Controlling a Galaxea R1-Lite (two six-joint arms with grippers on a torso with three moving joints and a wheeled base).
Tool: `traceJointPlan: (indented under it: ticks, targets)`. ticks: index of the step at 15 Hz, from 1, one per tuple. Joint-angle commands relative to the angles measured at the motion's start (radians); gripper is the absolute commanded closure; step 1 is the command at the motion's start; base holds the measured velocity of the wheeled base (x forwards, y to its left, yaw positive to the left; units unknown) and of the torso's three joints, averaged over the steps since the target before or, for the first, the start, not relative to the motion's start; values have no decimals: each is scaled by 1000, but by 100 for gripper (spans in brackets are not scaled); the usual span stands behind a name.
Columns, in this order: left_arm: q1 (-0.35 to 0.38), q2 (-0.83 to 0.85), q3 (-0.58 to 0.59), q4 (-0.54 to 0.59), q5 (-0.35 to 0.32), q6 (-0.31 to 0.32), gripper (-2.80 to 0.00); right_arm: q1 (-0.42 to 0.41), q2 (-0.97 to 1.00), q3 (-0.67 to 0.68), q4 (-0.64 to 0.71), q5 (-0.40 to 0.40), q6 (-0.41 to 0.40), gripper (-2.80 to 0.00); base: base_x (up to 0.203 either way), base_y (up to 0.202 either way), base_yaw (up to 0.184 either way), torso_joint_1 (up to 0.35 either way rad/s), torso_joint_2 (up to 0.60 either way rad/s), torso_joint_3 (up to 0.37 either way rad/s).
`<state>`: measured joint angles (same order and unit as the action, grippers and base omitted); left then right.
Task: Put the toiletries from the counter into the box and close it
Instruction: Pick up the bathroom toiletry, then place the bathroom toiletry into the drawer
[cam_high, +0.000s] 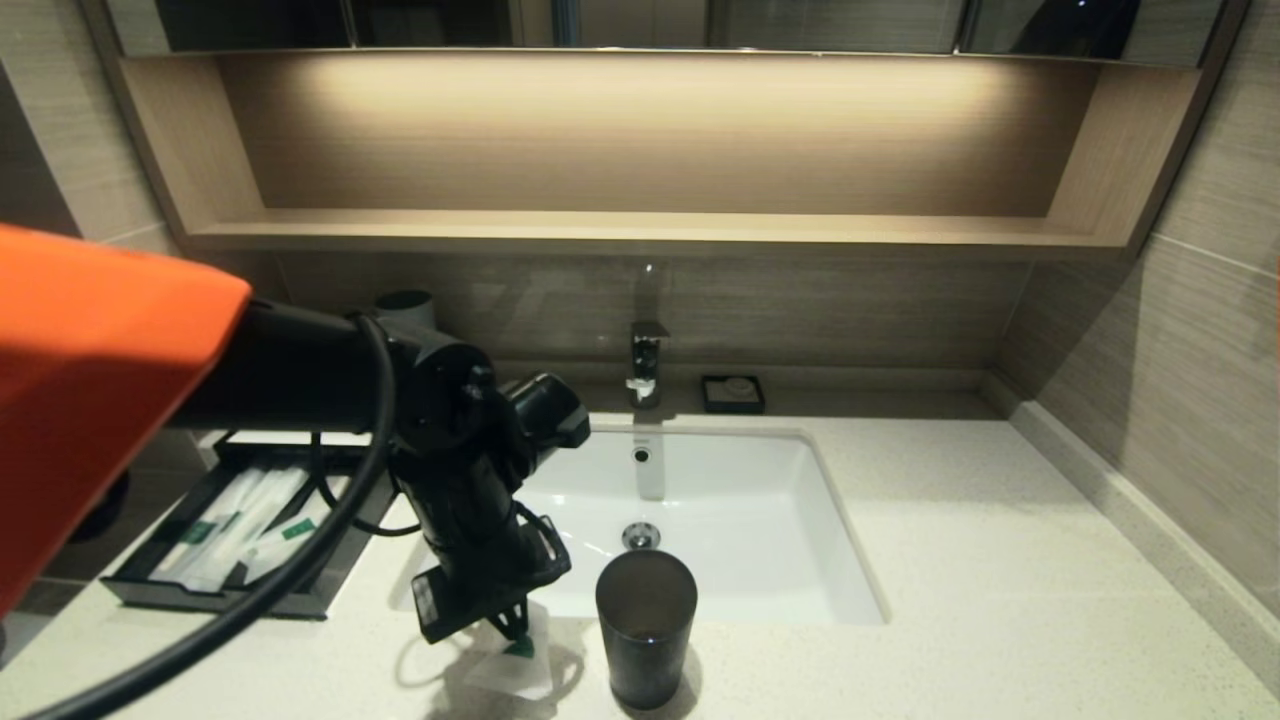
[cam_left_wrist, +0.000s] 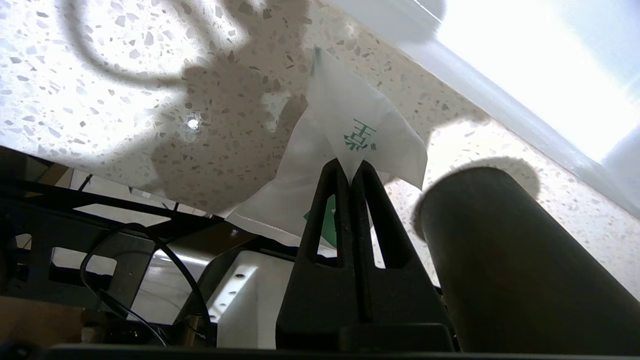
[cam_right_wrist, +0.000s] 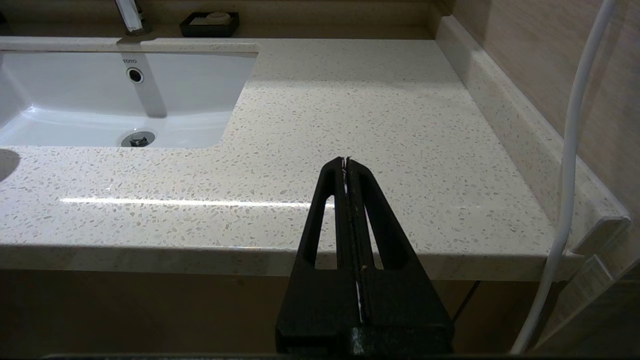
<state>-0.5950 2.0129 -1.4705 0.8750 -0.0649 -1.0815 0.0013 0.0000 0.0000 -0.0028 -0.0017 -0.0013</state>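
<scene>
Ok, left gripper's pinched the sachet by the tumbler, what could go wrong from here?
The left gripper holds the sachet only by a pinched edge, so it could slip out on the way to the box. The tumbler stands close beside the arm; a swing might knock it over.

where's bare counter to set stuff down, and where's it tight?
Free: pale speckled stone counter between white sink basin and right wall. Crowded: front strip left of the basin, where the left tool, shut on the white green-labelled sachet, sits beside the dark smoky tumbler; open black box drawer fills far left.
</scene>
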Motion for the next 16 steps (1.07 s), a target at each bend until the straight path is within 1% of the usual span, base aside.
traceJointPlan:
  ticks: [1, 4, 7, 9, 11, 14, 16]
  targets:
    - [2, -54, -16, 11, 5, -2, 0, 0, 0, 2, 0, 0, 0, 0, 0, 0, 0, 0, 0, 0]
    - [21, -89, -23, 15, 42, 4, 0, 0, 0, 2, 0, 0, 0, 0, 0, 0, 0, 0, 0, 0]
    - [23, -112, -20, 53, 42, 1, 0, 0, 0, 2, 0, 0, 0, 0, 0, 0, 0, 0, 0, 0]
    - [23, -132, -21, 62, 41, 11, 0, 0, 0, 2, 0, 0, 0, 0, 0, 0, 0, 0, 0, 0]
    - [21, -134, -4, 73, 39, 57, 0, 0, 0, 2, 0, 0, 0, 0, 0, 0, 0, 0, 0, 0]
    - [18, -133, 3, 81, 40, 81, 0, 0, 0, 2, 0, 0, 0, 0, 0, 0, 0, 0, 0, 0]
    - [18, -132, 8, 93, 39, 130, 0, 0, 0, 1, 0, 0, 0, 0, 0, 0, 0, 0, 0, 0]
